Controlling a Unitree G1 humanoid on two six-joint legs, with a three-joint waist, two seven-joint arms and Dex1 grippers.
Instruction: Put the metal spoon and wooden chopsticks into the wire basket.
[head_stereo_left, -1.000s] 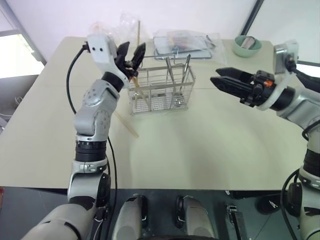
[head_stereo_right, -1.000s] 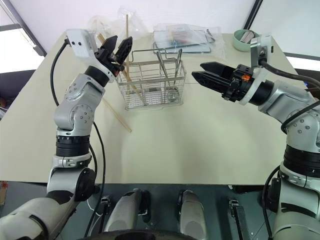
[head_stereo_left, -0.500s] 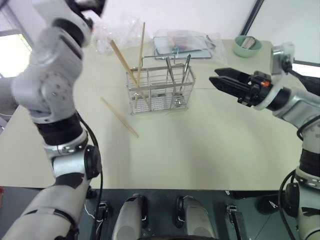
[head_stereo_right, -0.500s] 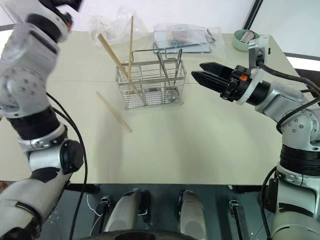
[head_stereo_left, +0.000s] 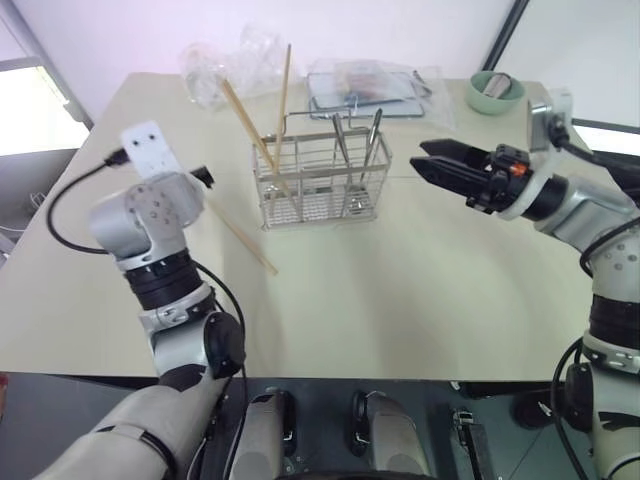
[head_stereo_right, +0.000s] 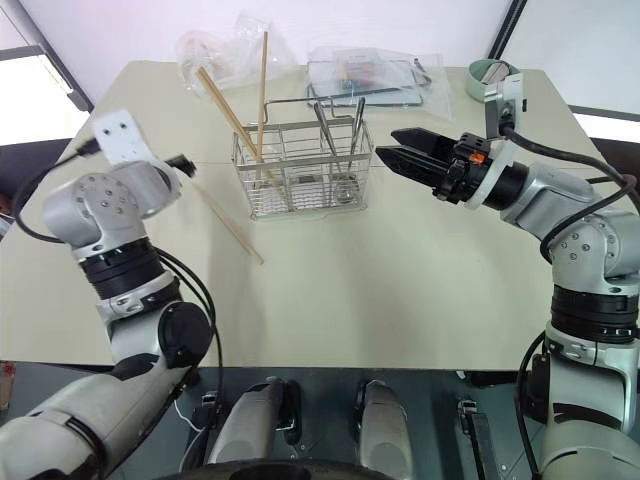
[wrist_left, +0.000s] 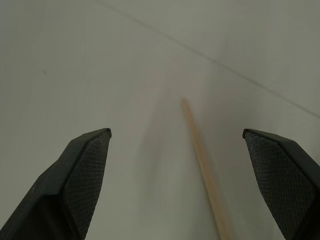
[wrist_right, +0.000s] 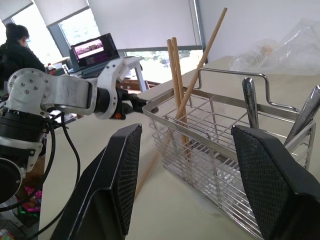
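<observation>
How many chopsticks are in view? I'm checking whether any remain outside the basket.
4: three chopsticks stand leaning in the wire basket, and one chopstick lies on the table beside it.

A broad, pale cream counter (head_stereo_left: 420, 300) carries everything. Near its middle stands a small rectangular silver wire basket (head_stereo_left: 322, 185). Just to the basket's left a single long pale wooden chopstick (head_stereo_left: 240, 236) lies flat on the bare surface, set at a slant. Along the far edge rest crumpled clear plastic bags (head_stereo_left: 222, 68), a flat wire-framed tray wrapped in clear plastic (head_stereo_left: 365, 85), and a small pale green bowl (head_stereo_left: 495, 93) at the far right corner.
</observation>
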